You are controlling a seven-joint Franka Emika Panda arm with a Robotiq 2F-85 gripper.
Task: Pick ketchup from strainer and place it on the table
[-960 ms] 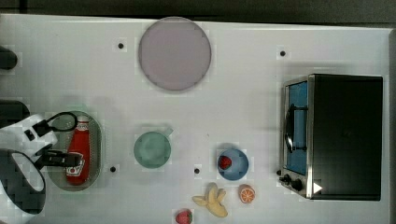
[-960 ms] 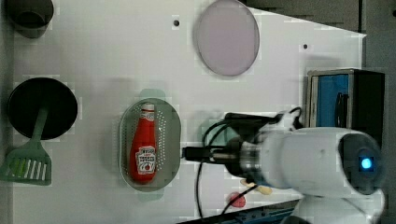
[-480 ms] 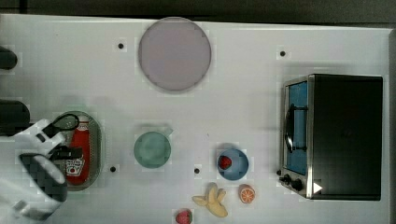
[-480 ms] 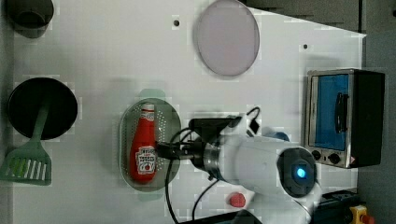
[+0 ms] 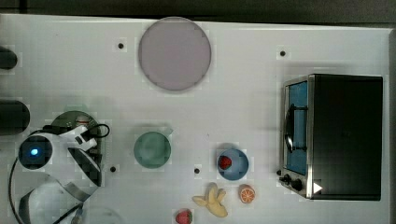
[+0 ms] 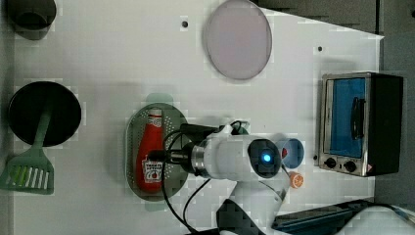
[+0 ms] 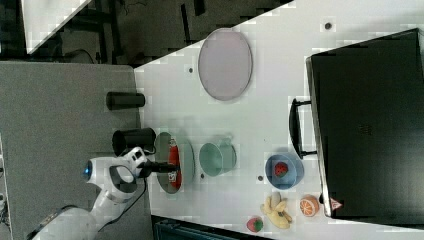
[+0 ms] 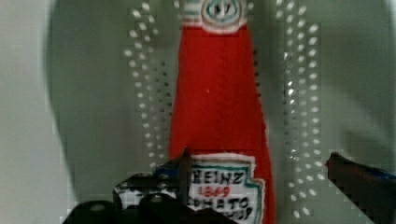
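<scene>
The ketchup point(image 6: 150, 156) lies flat in the strainer point(image 6: 133, 147). The gripper point(image 8: 254, 186) hangs over it, fingers spread wide either side, seemingly gripping nothing; the arm hides the bottle in the top view.

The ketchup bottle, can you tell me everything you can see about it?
The ketchup is a small red squeeze bottle, plastic by its look, with a white cap and a white label reading HEINZ. It lies flat on its side inside the pale green strainer, on the perforated bottom, cap pointing toward the left view's top. The gripper hangs over its label end with the jaws open, one on each side, not yet closed on it.
</scene>
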